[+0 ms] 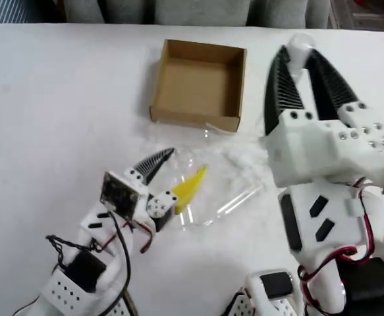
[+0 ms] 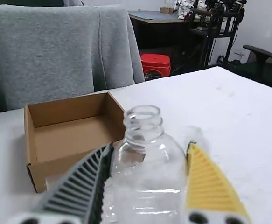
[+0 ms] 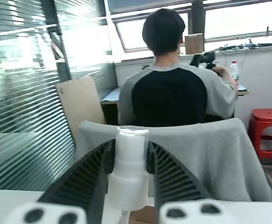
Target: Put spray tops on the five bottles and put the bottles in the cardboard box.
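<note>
A clear plastic bottle (image 2: 147, 172) with a bare open neck sits between the black and yellow fingers of my left gripper (image 2: 149, 147), which is shut on its body. From above, that gripper (image 1: 185, 162) lies low over the table just in front of the cardboard box (image 1: 198, 82), and the bottle (image 1: 178, 172) is faint. My right gripper (image 1: 300, 51) is raised high to the right of the box, shut on a white spray top (image 1: 301, 43). In the right wrist view the spray top (image 3: 128, 177) stands upright between the two black fingers (image 3: 91, 172). The box (image 2: 70, 130) has nothing in it.
More clear plastic, hard to make out, lies on the white table (image 1: 60, 118) between the box and the right arm's base (image 1: 238, 187). A chair draped in grey cloth (image 2: 56, 51) stands behind the table's far edge.
</note>
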Motion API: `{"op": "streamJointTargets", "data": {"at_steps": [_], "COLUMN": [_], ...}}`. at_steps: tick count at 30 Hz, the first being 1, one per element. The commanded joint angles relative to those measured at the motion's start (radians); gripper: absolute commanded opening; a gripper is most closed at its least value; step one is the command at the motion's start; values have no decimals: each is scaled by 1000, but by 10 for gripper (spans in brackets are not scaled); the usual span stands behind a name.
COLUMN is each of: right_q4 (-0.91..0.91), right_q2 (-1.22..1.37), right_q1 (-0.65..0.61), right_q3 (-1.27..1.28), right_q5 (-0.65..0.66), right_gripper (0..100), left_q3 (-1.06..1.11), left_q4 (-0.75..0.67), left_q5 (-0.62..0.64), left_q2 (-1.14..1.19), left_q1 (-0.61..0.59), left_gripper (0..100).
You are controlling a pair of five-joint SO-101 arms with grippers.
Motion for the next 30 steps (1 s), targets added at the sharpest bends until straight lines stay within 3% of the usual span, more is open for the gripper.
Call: {"op": "streamJointTargets", "data": {"at_steps": [1,11,18,22,30], "right_q4": [-53,-320,-326,-326,-346], "right_q2": [1,2,-8,1,2], "right_q1": [-93,-186,-191,-186,-189], "right_q3": [-3,226,324,322,330], "right_q5": [-9,-9,-12,-123,-135], "right_gripper": [21,21,21,22,22], "left_q3": [26,48,49,49,49], "left_q4": [44,110,110,117,117], "left_q5": [-69,-71,-72,-72,-72], "left_q2": [-97,-186,-185,-185,-185], "left_q1": [31,71,71,70,70], "left_gripper": [120,120,120,120,120]}}
